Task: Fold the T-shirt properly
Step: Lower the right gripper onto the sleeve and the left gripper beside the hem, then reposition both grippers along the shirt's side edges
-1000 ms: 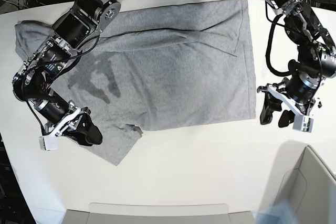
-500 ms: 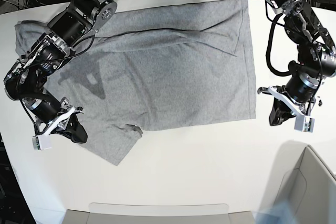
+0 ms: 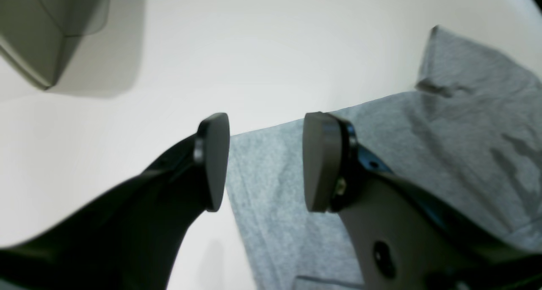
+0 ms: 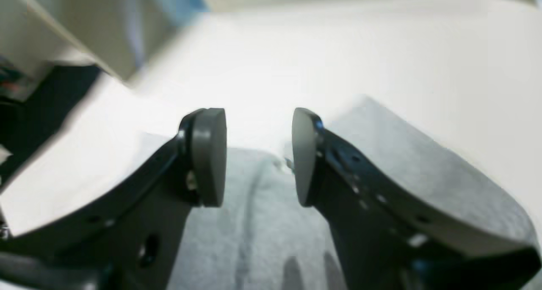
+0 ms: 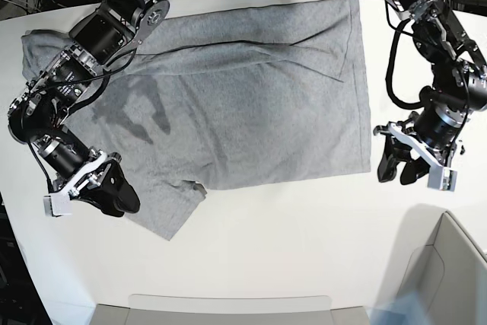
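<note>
Overhead base view; two close claw-mounted wrist views

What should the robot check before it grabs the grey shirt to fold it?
1. T-shirt lying spread out on the table: ok, apart from a few creases.
2. Left end effector open: ok, the shirt's corner shows in the gap.
3. Right end effector open: ok, over the sleeve edge.
4. Either one holding cloth: not ok, nothing is pinched yet.
5. Pads touching the fabric: not ok, still above it.
6. Lower sleeve flat: not ok, it looks rumpled.
</note>
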